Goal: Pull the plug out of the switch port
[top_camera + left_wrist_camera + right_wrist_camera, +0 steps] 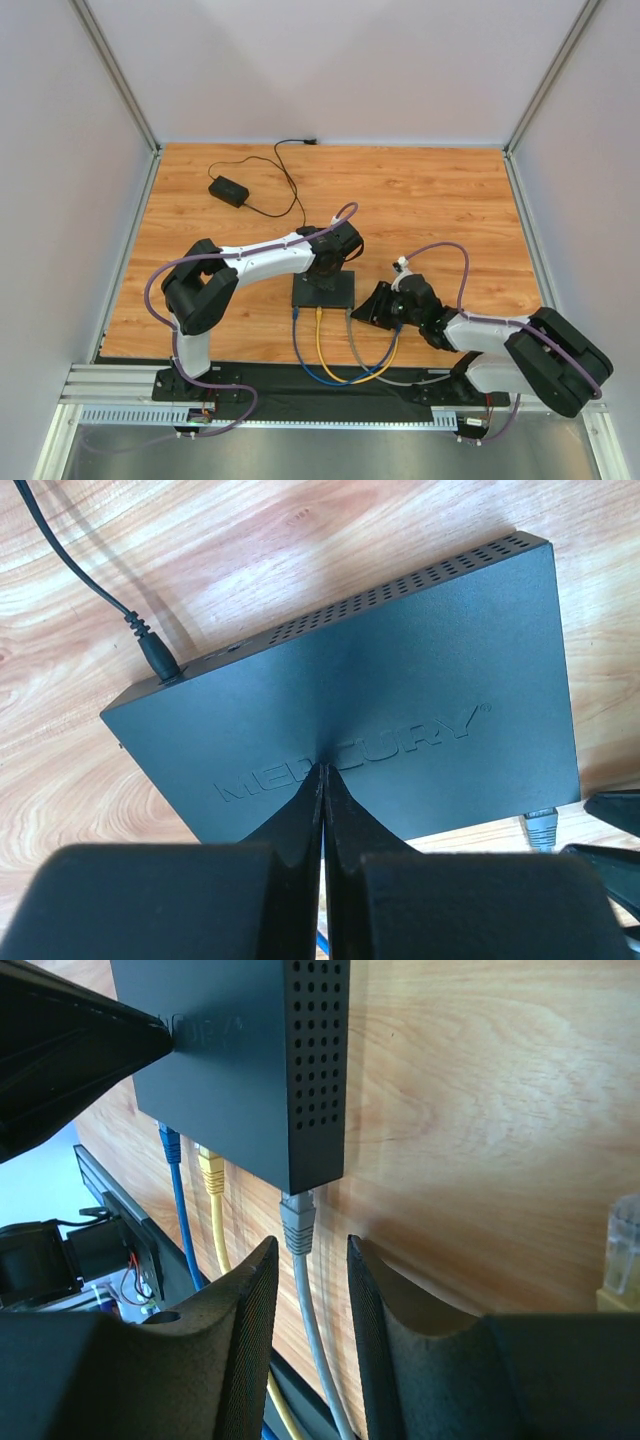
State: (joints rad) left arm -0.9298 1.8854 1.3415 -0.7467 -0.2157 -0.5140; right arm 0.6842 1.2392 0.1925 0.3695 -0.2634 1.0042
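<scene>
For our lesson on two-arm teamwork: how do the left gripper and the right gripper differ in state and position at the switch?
The left gripper is shut; the right gripper has its jaws apart. The left gripper's tips sit on the switch's top face; the right gripper is just beside the grey cable's plug, off the port edge. Both have black fingers and work at the same switch.

The left arm and right arm rise from the black base plate, with white shells between chunky black joints. A lilac cable loops along each. The right gripper is matte black.
</scene>
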